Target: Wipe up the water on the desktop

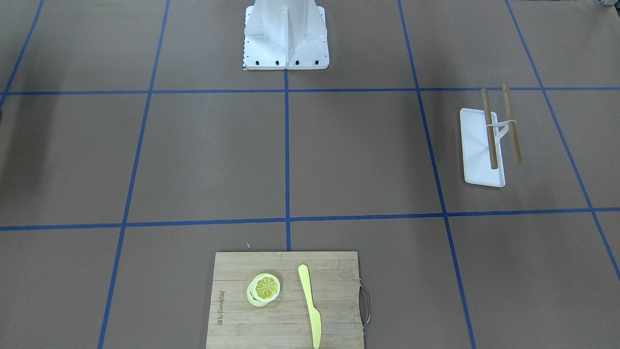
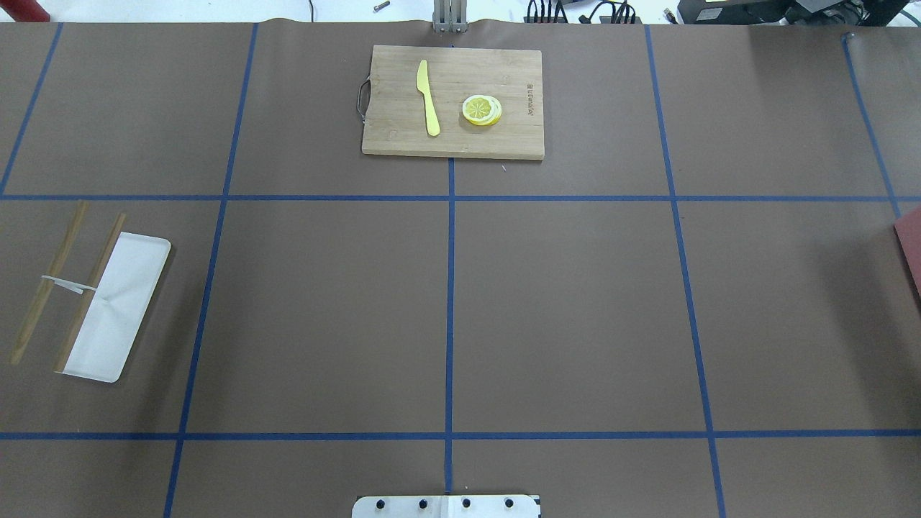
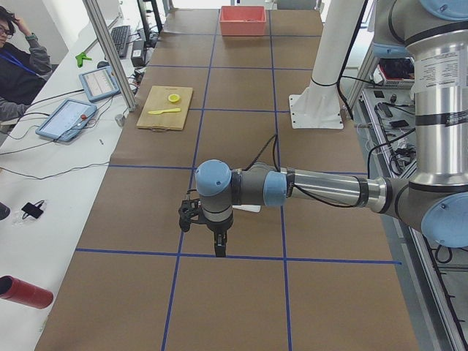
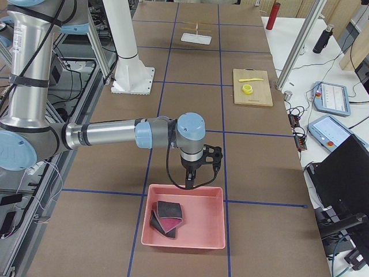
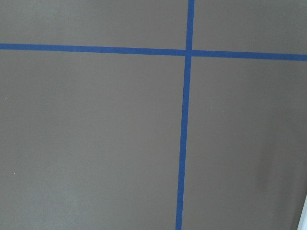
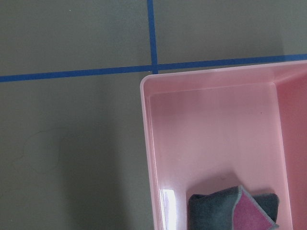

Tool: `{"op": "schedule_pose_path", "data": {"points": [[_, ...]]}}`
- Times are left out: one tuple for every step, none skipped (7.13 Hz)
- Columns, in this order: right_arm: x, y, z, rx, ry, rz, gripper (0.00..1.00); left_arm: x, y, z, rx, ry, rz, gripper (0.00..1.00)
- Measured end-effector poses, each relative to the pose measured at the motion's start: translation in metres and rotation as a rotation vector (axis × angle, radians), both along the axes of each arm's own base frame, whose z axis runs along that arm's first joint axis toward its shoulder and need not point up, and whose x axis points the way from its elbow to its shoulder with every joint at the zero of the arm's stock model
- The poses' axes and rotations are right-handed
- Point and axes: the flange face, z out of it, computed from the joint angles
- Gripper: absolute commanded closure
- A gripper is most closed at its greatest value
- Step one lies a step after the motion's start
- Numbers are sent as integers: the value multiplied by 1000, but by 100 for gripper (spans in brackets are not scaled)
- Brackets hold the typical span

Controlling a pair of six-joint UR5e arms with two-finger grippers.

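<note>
Folded cloths point(image 4: 167, 218) lie in the pink tray point(image 4: 202, 222), just beyond our right tool point(image 4: 190, 183) poised at its rim; whether that tool is apart or together we cannot tell. A faint patch point(image 6: 41, 153), perhaps water, marks the worktop point(image 2: 575, 316) beside the tray.

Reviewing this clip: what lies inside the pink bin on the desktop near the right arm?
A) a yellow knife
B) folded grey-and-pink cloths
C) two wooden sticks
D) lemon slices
B: the exterior right view shows folded grey-and-pink cloths lying in the pink bin, and the right wrist view shows one of them in the bin's corner; the lemon slices and yellow knife sit far off on the cutting board.
</note>
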Motion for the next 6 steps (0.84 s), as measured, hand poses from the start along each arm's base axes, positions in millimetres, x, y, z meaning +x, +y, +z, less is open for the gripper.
{"op": "schedule_pose_path", "data": {"points": [[0, 0, -2, 4, 0, 0, 0, 0, 0, 1, -1, 0, 0, 2], [0, 0, -4, 9, 0, 0, 0, 0, 0, 2, -3, 0, 0, 2], [0, -1, -6, 13, -2, 0, 0, 0, 1, 3, -6, 0, 0, 2], [0, -1, -9, 17, -3, -1, 0, 0, 1, 4, -8, 0, 0, 2], [-1, -1, -10, 21, -3, -1, 0, 0, 1, 5, -11, 0, 1, 2], [-1, -1, -11, 22, -3, -2, 0, 0, 1, 6, -12, 0, 1, 2]]}}
